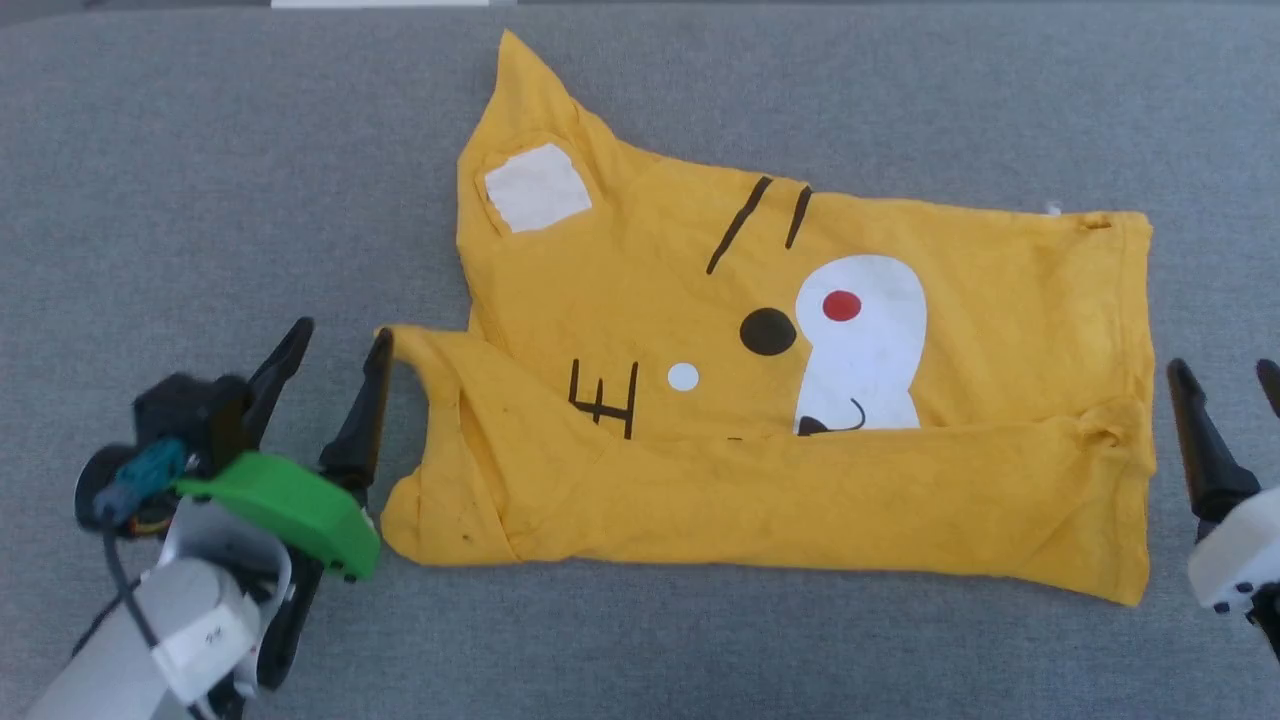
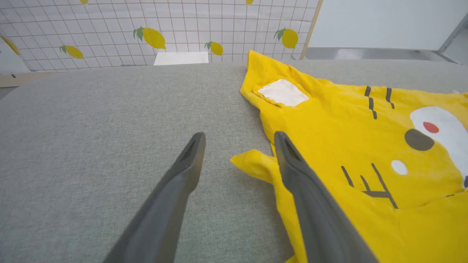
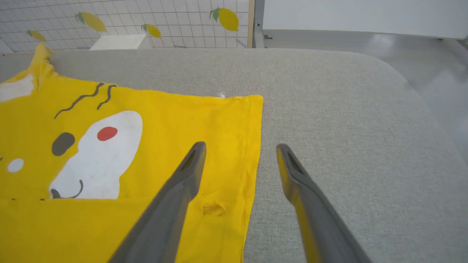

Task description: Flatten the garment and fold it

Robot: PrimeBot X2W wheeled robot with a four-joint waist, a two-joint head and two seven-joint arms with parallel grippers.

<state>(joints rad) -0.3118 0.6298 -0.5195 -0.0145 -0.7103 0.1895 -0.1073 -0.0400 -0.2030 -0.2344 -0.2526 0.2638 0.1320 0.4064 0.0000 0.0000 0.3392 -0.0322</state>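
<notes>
- Holds left pincer spread, raised beside the garment's sleeve corner.
- Holds right pincer spread, just beside the hem.
- Partly folded, on grey table.
- From wrist views: lemon-printed wall beyond.

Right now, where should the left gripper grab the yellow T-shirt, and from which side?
Probably the loose corner of the yellow T-shirt, at the end of its folded-up near strip. It pokes out past the shirt's body and sits below and beyond the left gripper's open jaws. Come in from the robot's left, keeping low over the grey surface.
</notes>
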